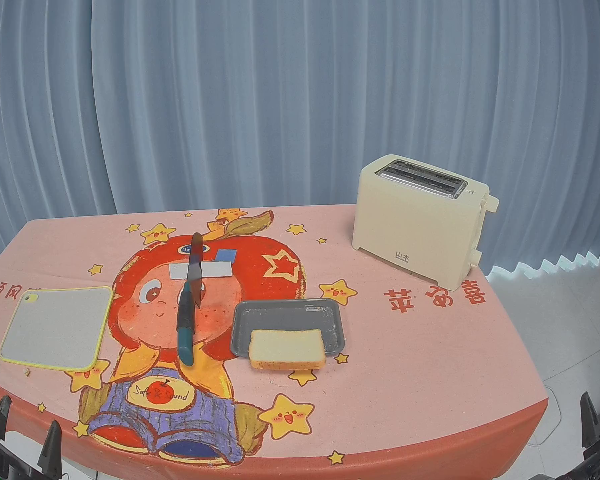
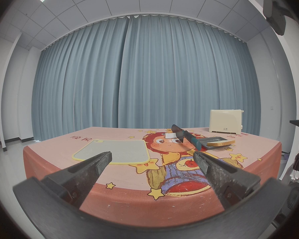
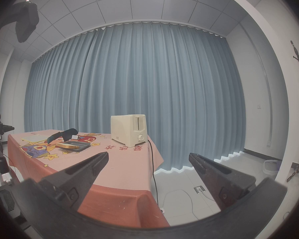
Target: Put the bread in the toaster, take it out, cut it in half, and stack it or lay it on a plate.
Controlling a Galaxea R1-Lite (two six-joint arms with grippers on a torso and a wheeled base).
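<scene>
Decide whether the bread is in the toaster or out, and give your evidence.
Out. The bread lies flat over the near rim of the grey tray, apart from the toaster.

You get bare tabletop [image 1: 413, 368] between the tray [image 1: 273, 313] and the toaster [image 1: 417, 225]; the tilted knife [image 1: 189, 301] crowds the tray's left side.
</scene>
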